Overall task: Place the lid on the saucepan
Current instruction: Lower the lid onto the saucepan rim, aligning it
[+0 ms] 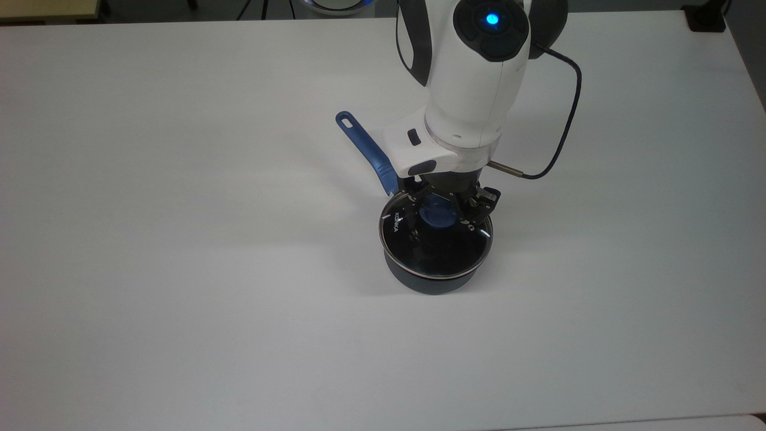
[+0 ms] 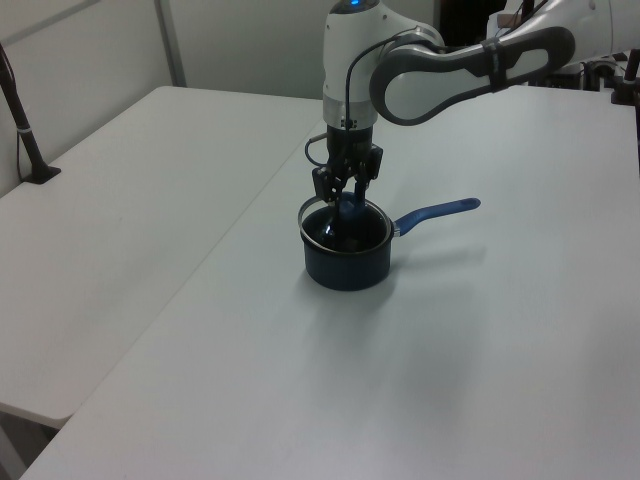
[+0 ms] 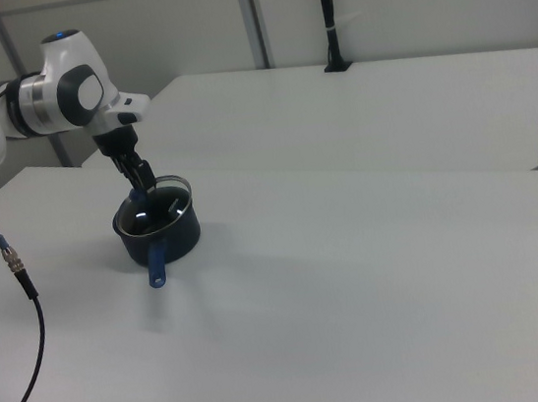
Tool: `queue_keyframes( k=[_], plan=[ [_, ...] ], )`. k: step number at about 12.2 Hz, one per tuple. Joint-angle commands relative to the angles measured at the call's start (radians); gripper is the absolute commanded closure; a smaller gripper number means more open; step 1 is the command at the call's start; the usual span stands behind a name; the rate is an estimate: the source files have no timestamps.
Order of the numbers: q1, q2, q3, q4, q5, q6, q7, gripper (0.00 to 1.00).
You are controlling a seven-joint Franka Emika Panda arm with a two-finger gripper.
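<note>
The saucepan (image 1: pixel 428 282) stands on the white table, dark blue-grey outside, its long blue handle (image 1: pixel 365 146) pointing to the top view's upper left. The clear glass lid (image 1: pixel 437 251) with white lettering lies over its mouth, rim to rim. My gripper (image 1: pixel 443 211) comes straight down over it, shut on the lid's blue knob. In the left view the gripper (image 2: pixel 345 200) stands above the saucepan (image 2: pixel 345 268), and the lid (image 2: pixel 345 228) seems slightly raised on the left view's left. In the right view the gripper (image 3: pixel 141 185) holds the lid (image 3: pixel 166 207) over the saucepan (image 3: pixel 170 242).
The white table (image 1: pixel 179 239) spreads wide on all sides of the pan. A dark cable (image 1: pixel 565 120) loops from my wrist. A second table with a black post (image 2: pixel 25 130) adjoins on the left view's left. A black object (image 1: pixel 706 18) sits at the top view's far right corner.
</note>
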Motion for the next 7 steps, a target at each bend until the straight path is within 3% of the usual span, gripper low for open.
queue_keyframes(
  k=[1, 4, 6, 7],
  plan=[
    [0.012, 0.012, -0.005, -0.004, 0.015, -0.017, 0.008, 0.42],
    [0.012, 0.012, 0.007, -0.004, 0.016, -0.095, -0.006, 0.42],
    [0.012, 0.012, 0.011, -0.005, 0.016, -0.106, -0.006, 0.31],
    [0.009, 0.012, 0.011, -0.005, 0.021, -0.111, -0.006, 0.32]
  ],
)
